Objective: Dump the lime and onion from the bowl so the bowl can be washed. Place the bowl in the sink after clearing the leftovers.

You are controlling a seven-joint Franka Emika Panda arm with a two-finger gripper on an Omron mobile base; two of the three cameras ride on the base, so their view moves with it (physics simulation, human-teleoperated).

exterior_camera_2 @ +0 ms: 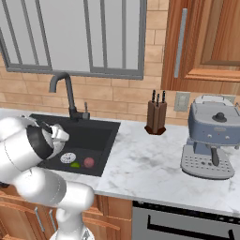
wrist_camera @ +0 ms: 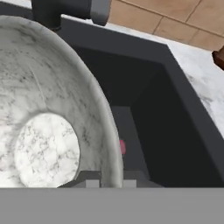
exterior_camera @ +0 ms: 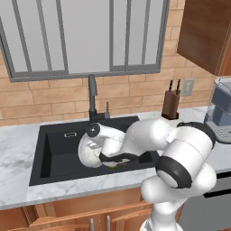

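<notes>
The claw [wrist_camera: 108, 183] grips the bowl [wrist_camera: 48, 113] by its rim, tipped on edge over the sink [exterior_camera: 54, 149] (its inside faces the hand camera). The lime [exterior_camera_2: 75, 164] and onion [exterior_camera_2: 88, 162] lie on the sink floor beside the drain [exterior_camera_2: 68, 158].

The lime [exterior_camera_2: 75, 164] and onion [exterior_camera_2: 88, 162] lie side by side in the sink [exterior_camera_2: 101, 136].

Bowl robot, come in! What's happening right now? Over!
Gripper shut on the bowl rim, bowl tipped over the sink. Bowl empty; lime and onion lying in the sink by the drain. Nothing blocking.
</notes>
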